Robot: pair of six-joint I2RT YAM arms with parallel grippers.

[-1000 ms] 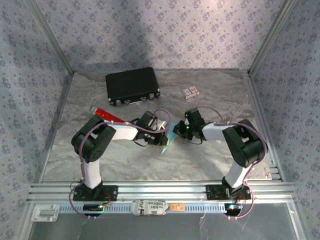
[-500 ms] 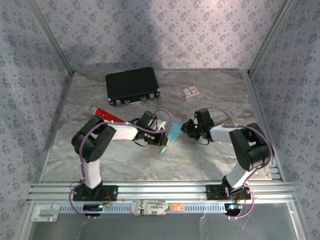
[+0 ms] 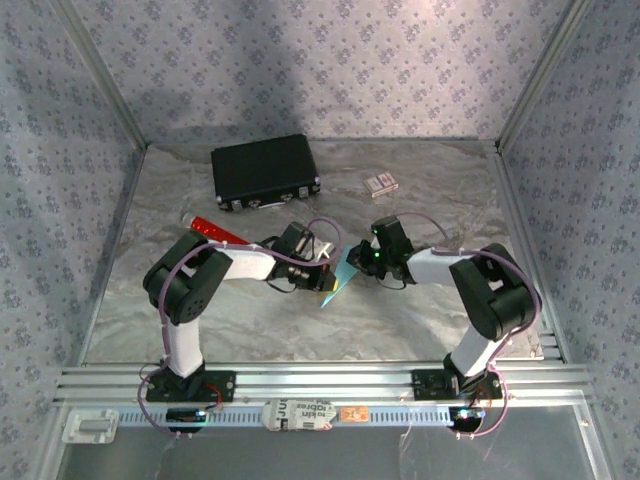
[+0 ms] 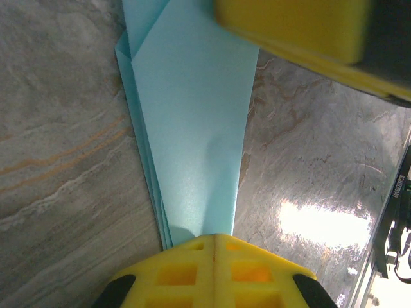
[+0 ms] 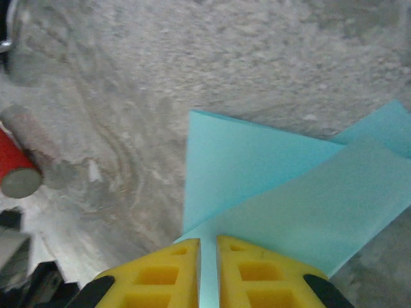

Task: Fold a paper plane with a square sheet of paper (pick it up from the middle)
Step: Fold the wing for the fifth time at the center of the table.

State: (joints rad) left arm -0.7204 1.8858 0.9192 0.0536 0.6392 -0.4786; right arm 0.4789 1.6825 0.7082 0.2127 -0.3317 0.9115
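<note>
My left gripper [image 4: 214,239] is clamped on the narrow end of the paper plane [image 4: 192,128], and my right gripper [image 5: 207,244] is part open by a flap at its 3 o'clock side, mid-table. Tapered layers are folded, so I judge the dart well along, with the wings perhaps left. Its far end is cut off at 12 o'clock in my left wrist view, and I can't tell whether it touches the table

black case [image 3: 265,172] and red tube [image 3: 215,230] block the far left; near table [image 3: 300,330] lies open.
</note>
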